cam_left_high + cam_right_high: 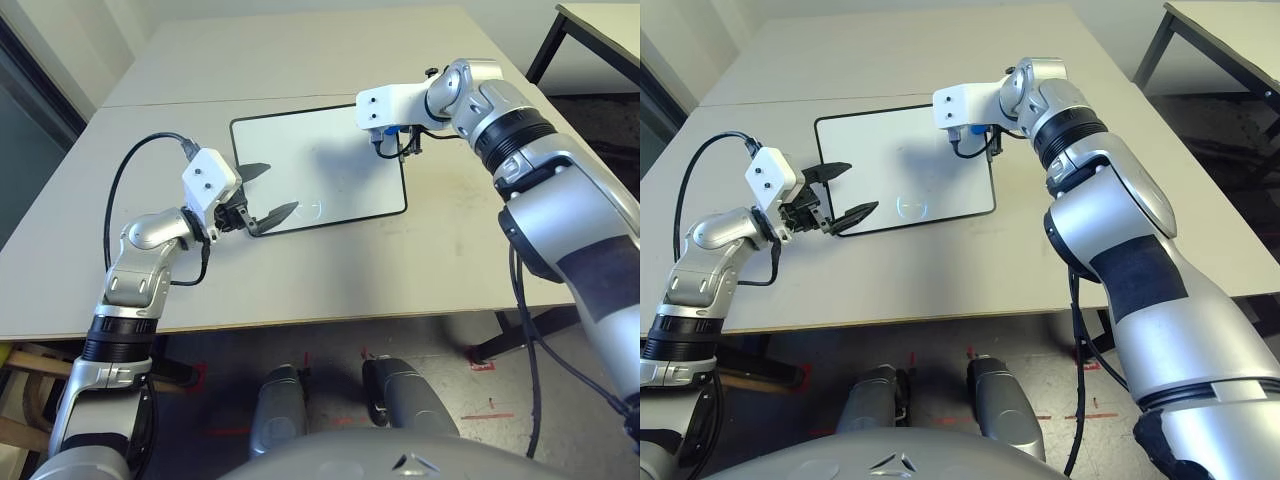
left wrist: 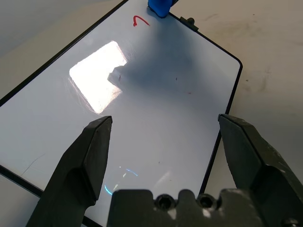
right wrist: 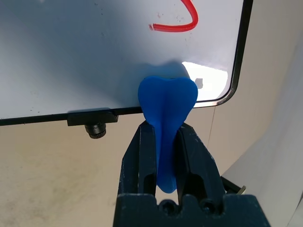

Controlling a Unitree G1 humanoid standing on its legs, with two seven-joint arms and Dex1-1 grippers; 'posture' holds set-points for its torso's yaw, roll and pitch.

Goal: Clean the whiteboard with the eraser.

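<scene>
The whiteboard (image 1: 320,165) lies flat on the table, black-framed with rounded corners. My right gripper (image 3: 165,130) is shut on the blue eraser (image 3: 166,101), whose rounded end sits at the board's far right edge beside a small black knob (image 3: 97,128). A red curved mark (image 3: 177,23) lies on the board just past the eraser. My left gripper (image 1: 283,188) hovers open over the board's near left corner with nothing between its fingers. A faint bluish scribble (image 1: 312,210) shows near the front edge.
The grey table (image 1: 300,290) has bare room around the board, and its front edge runs close below my left arm. A black cable (image 1: 130,170) loops off my left wrist. Another table (image 1: 600,30) stands at the far right.
</scene>
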